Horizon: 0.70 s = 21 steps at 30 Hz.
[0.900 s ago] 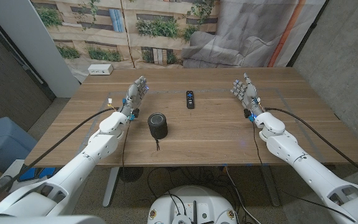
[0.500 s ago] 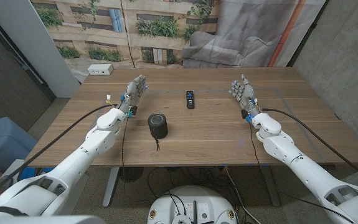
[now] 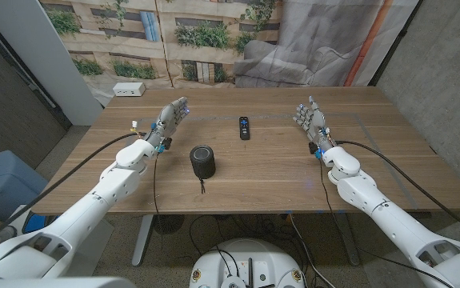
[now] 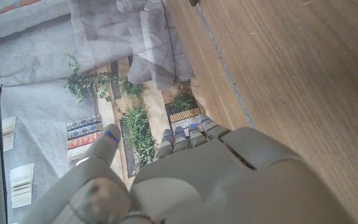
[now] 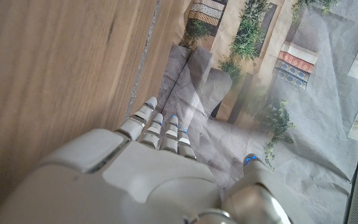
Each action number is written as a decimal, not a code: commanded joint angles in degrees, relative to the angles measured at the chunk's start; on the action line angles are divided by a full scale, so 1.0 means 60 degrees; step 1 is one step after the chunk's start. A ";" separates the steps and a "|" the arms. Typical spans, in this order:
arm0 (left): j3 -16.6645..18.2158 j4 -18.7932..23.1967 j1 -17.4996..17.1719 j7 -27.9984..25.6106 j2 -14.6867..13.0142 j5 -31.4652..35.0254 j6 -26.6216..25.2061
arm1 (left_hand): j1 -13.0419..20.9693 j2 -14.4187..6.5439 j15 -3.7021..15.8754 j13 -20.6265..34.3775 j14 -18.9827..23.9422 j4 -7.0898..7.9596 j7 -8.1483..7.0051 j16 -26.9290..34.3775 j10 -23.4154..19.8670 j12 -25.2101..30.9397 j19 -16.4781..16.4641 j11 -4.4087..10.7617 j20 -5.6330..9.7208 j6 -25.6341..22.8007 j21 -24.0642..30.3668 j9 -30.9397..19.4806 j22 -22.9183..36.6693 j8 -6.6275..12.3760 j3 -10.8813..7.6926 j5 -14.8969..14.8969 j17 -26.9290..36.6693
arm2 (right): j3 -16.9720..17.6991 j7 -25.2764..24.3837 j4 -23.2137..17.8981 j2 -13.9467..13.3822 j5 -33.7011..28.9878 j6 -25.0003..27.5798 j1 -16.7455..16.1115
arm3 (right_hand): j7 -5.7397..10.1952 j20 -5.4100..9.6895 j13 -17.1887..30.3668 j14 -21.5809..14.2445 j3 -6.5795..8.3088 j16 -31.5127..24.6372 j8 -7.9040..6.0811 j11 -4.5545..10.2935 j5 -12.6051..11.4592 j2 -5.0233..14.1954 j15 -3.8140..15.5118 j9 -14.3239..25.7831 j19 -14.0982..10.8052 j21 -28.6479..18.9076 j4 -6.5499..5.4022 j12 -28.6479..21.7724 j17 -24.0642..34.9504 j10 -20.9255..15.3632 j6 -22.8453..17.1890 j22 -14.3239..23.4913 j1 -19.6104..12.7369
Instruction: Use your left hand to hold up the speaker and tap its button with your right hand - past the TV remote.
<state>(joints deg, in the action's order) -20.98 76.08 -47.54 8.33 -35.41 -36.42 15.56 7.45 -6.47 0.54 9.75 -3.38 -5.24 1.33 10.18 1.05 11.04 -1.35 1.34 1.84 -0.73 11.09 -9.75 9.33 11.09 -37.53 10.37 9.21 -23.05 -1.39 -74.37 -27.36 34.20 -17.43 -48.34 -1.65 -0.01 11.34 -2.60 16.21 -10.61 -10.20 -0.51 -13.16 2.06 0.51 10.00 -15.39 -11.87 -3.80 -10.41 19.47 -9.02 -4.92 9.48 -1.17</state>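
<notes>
Behind the wooden table (image 3: pixel 278 172) hung a printed backdrop of plants and building fronts, with part of it grey. At the far left corner of the tabletop lay a white power strip (image 3: pixel 129 89). Nearer, the left hand (image 3: pixel 169 120) was raised over the left part of the table, palm upright, its fingers (image 4: pixel 185 138) straight and apart, holding nothing. The speaker (image 3: pixel 202 159) stood to the right of that hand and closer to the robot, well apart from it: a dark cylinder, upright, its long axis vertical and its round top facing up, with a short dark cord trailing from its base towards the table's near edge. Beyond the speaker and a little to the right lay the TV remote (image 3: pixel 244 127), a slim black bar with its long axis running away from the robot, touching neither hand. On the right side, the right hand (image 3: pixel 313 120) was raised likewise, palm upright, fingers (image 5: pixel 161 130) extended and spread, empty, well apart from both the remote and the speaker
</notes>
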 commanded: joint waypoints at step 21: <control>-0.0069 0.0774 0.0110 0.2072 -0.1687 0.0054 -0.0503 | 0.0849 0.0469 0.0618 0.0036 0.0243 -0.0927 -0.0415 0.0010 -0.0381 0.0003 -0.0333 0.0447 0.0473 -0.0385 -0.0040 -0.0032 0.0027 0.0163 -0.0085 -0.0052 0.0043 | 0.0012 0.0332 0.0370 -0.0216 -0.0168 -0.0209 0.0238 | 0.0073 0.0050 -0.0012 -0.0098 0.0105 -0.0086 -0.0076 0.0038 -0.0094 0.0166 0.0037 0.0018 -0.0106 0.0077 0.0037 -0.0113 -0.0112 -0.0093 -0.0073 0.0012 -0.0114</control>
<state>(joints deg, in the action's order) -20.46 81.58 -48.95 15.69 -43.24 -36.62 12.35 11.65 -3.63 1.97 9.74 -2.14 -10.54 -0.73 10.15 -1.01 11.04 -2.76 3.39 2.03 -2.80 11.09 -9.74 9.33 11.52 -37.96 10.14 9.20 -22.75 -0.09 -73.85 -28.81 33.96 -17.46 -47.47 -1.34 0.20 11.18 -2.81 16.53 -10.81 -10.20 -0.51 -13.36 2.89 0.72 9.99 -15.60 -11.55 -3.48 -10.82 18.86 -9.02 -5.23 9.47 -2.00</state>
